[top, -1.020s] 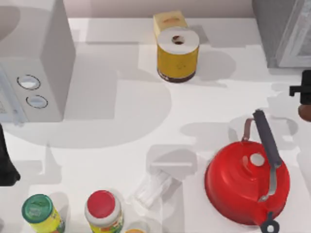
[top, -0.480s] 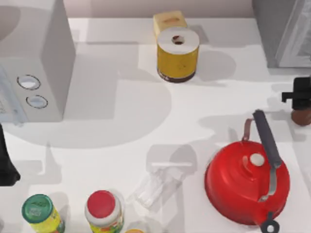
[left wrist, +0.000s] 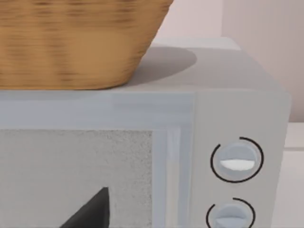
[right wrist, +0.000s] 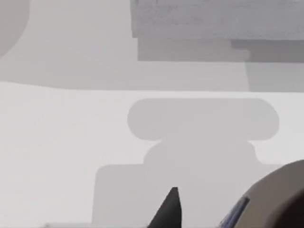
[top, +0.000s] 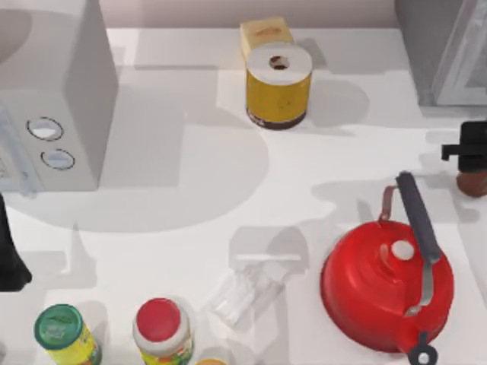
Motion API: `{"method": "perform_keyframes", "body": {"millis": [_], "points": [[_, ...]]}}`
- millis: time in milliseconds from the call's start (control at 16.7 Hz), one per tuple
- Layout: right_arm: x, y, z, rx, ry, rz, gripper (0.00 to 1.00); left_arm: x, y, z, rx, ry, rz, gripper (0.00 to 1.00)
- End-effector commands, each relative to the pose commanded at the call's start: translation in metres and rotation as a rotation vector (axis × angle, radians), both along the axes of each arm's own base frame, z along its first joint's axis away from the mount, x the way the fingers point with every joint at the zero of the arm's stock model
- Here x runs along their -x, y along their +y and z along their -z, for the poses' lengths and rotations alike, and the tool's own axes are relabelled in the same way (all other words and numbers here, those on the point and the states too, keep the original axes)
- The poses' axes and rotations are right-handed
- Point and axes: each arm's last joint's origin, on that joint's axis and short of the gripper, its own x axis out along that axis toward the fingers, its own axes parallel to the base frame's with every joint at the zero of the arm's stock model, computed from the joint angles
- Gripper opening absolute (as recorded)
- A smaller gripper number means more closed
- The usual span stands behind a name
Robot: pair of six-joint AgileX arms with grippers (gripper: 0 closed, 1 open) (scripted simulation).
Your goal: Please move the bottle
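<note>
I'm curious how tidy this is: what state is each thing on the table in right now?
bottle: at the right pincer, grip hidden.
red kettle: upright, lid on.
clear bottle: lying on its side.
green-lidded jar: upright, closed.
red-lidded jar: upright, closed.
microwave: door shut.
left arm: parked at the table's left edge.

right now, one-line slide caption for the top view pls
Right gripper at the table's right edge over the brown bottle, behind the red kettle; left arm parked at left.
</note>
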Motion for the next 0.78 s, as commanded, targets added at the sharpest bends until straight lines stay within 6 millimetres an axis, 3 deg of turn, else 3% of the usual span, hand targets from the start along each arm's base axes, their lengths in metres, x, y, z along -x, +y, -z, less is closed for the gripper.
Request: {"method": "perform_keyframes", "body": {"millis": [420, 780], "points": [[0.0000, 0.0000, 0.0000, 0.000, 0.000, 0.000, 0.98, 0.0000, 0.0000, 0.0000, 0.000, 0.000, 0.000, 1.00], [0.0000, 0.0000, 0.0000, 0.000, 0.000, 0.000, 1.00, 0.0000, 0.0000, 0.0000, 0.000, 0.000, 0.000, 1.00]]}}
